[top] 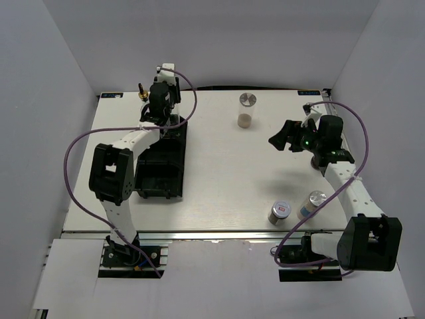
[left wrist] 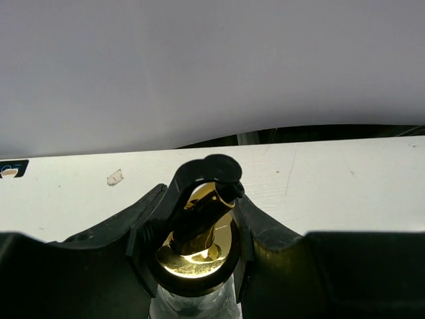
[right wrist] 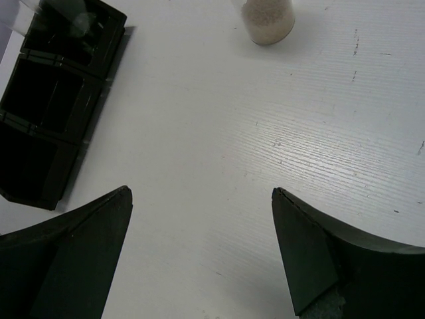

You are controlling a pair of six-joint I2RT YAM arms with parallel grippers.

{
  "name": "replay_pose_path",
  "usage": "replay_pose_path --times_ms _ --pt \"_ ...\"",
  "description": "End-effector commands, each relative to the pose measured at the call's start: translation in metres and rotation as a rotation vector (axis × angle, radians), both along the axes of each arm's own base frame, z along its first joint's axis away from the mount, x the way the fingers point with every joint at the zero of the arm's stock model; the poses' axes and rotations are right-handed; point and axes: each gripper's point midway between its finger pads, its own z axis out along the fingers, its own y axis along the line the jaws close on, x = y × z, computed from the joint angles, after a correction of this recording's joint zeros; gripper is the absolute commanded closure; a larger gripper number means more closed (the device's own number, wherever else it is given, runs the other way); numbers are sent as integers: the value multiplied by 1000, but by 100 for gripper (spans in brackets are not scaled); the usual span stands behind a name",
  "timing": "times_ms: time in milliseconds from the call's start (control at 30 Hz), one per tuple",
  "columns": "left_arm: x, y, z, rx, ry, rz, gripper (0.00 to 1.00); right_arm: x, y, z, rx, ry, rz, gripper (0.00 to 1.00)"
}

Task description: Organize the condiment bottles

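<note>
The white, fine-grained table (top: 219, 173) carries a black plastic tray (top: 163, 166) of rectangular compartments set in a row. The left gripper (left wrist: 198, 232) is at the tray's far end, its jaws pinching a clear glass bottle (left wrist: 196, 262) with a shiny gold pourer top. The right gripper (right wrist: 199, 252) hangs well right of the tray, jaws spread wide over bare table. A second gold-topped bottle (top: 141, 91) stands just beyond the tray's far left corner. A cylindrical beige shaker (top: 246, 110) with a silver lid stands right of the tray's far end. The red-label shaker (top: 279, 212) and the blue-white shaker (top: 312, 205) stand well right of its near end.
</note>
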Motion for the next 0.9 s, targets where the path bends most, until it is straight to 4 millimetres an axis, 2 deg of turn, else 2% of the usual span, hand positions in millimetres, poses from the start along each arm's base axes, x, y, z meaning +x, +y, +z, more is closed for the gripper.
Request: replay_pose_path --times_ms 0,33,67,100,200,233,267,467,500,567,667,867 --pt "-19 13 53 -70 -120 30 61 9 1 25 -38 -85 15 11" --pt "-22 14 56 -75 -128 33 46 9 2 23 -57 -78 6 10" --pt "-24 16 55 -85 -128 41 36 10 2 23 -70 -75 3 11" --pt "-27 17 49 -84 -121 49 36 11 2 26 -81 -81 3 11" --pt "-32 18 51 -97 -113 44 29 8 6 23 -90 -68 6 11" --pt "-32 17 52 -100 -111 38 10 8 6 23 -91 -69 4 10" --pt "-34 16 57 -108 -115 31 3 7 6 24 -92 -74 3 11" --pt "-46 15 83 -142 -124 10 2 6 4 27 -149 -89 -10 11" --pt "-53 15 96 -156 -148 -2 2 4 6 25 -162 -81 -8 11" --pt "-60 9 109 -163 -161 -40 2 3 5 24 -188 -85 -16 11" --pt "-72 6 133 -186 -181 -77 2 2 10 25 -192 -87 3 11" --pt "-95 6 161 -231 -188 -107 2 1 23 28 -207 -97 51 11"
